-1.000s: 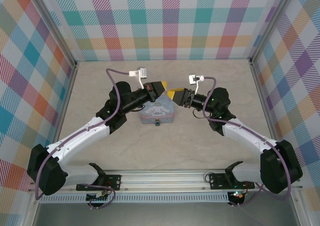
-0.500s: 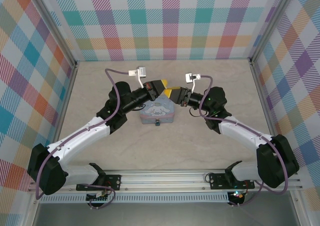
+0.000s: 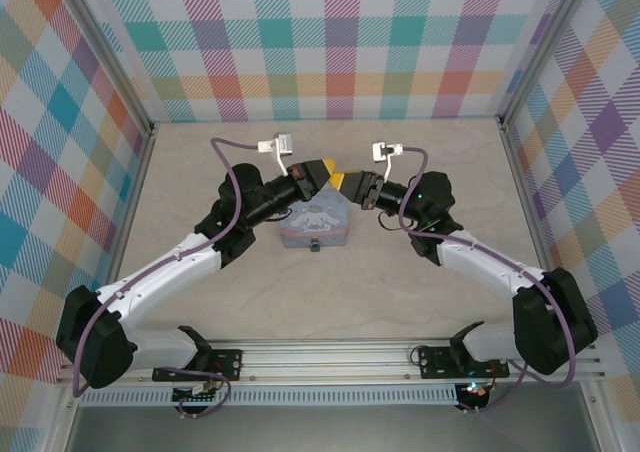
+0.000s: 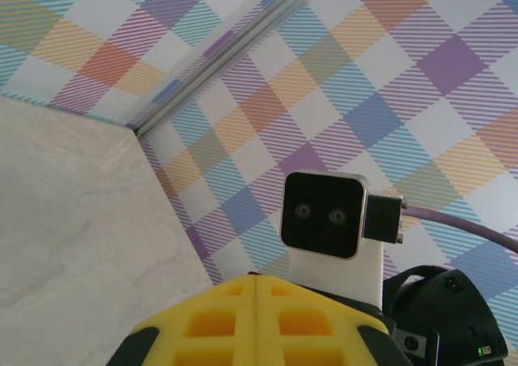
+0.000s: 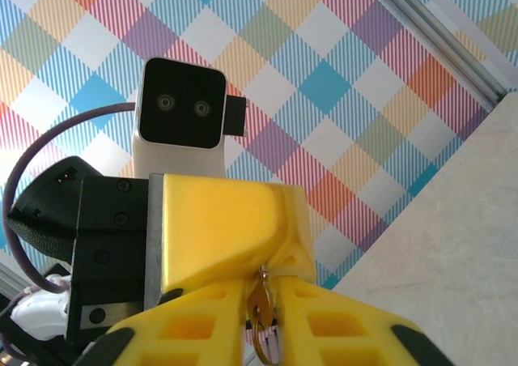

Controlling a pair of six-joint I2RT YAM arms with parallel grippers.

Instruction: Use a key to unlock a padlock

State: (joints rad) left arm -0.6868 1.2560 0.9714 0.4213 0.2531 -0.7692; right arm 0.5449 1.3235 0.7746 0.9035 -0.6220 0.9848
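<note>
**Q:** Where do the task's pieces lie on my screens?

**A:** (a) The key [image 5: 260, 301] is a small thin metal piece with a ring [image 5: 264, 340] hanging from it. It is held in the air where the two arms meet, over the far edge of the tin [image 3: 318, 230] as seen from above. (b) I take the padlock [image 3: 316, 244] to be the tiny dark thing at the tin's near side. It is too small for me to say more.

**Q:** And the fingers?

**A:** (c) The left gripper [image 4: 254, 293] is fully closed, its yellow fingers meeting along one seam. In the right wrist view the key sticks out of that seam at the tip, so I judge it pinched there. (d) The right gripper [image 5: 263, 289] has its fingers at a narrow gap on either side of the key and ring. I cannot tell whether the pads press on it.

**Q:** How will the key handle?

**A:** I judge it light, stiff and smooth. It will not bend, but it may swivel or slip between flat pads. I would take it by the broad head, flat faces against the pads, leaving the blade free for the keyhole. The padlock is probably light too and may shift when the key pushes, so I would steady its body.
</note>
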